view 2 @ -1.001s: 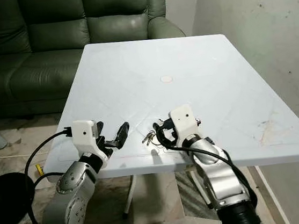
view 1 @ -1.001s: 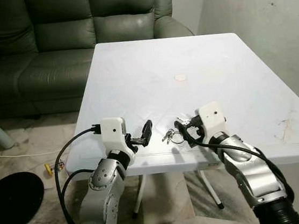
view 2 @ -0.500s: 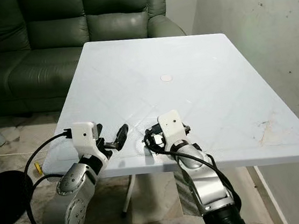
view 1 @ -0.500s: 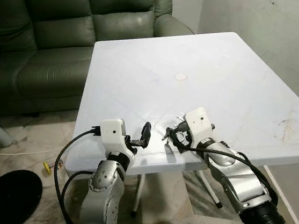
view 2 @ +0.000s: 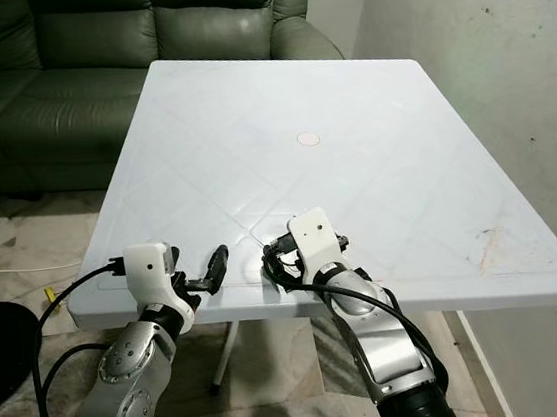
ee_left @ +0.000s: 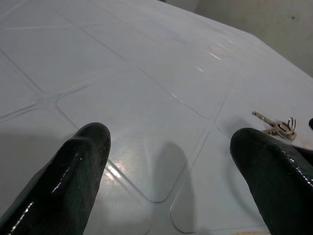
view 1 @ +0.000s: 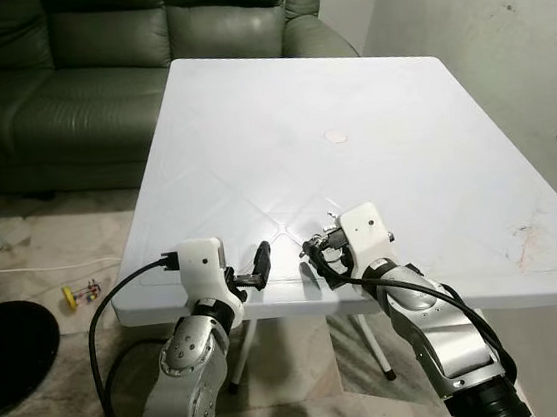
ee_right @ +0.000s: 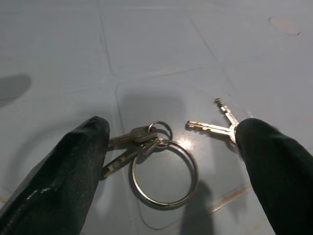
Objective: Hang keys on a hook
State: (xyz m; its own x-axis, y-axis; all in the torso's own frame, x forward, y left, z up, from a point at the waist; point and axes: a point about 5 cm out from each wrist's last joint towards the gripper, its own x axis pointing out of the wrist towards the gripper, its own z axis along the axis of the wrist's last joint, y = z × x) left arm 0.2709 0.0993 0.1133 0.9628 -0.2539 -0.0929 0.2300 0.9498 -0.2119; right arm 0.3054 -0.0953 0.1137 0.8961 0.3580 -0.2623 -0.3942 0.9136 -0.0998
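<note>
A bunch of silver keys [ee_right: 142,139] on a large ring lies flat on the white table [view 1: 346,90] near its front edge, with two more keys [ee_right: 215,128] fanned out on the ring's other side. My right gripper [ee_right: 173,142] hovers open just above the bunch, one finger on each side. From the head it sits at the table's front [view 1: 322,257]. My left gripper [view 1: 260,259] is open a little to the left over bare table, and its wrist view has the keys [ee_left: 276,126] off to one side.
A dark green sofa [view 1: 89,49] stands behind the table and a grey wall [view 1: 501,42] runs along its right side. A small round mark [view 1: 335,138] sits mid-table. On the floor at left are a black round object [view 1: 3,351] and a small toy [view 1: 79,292].
My right gripper has moved left and now straddles the keys, which lay beside it a second ago. The head view has shifted slightly. The left gripper has stayed open.
</note>
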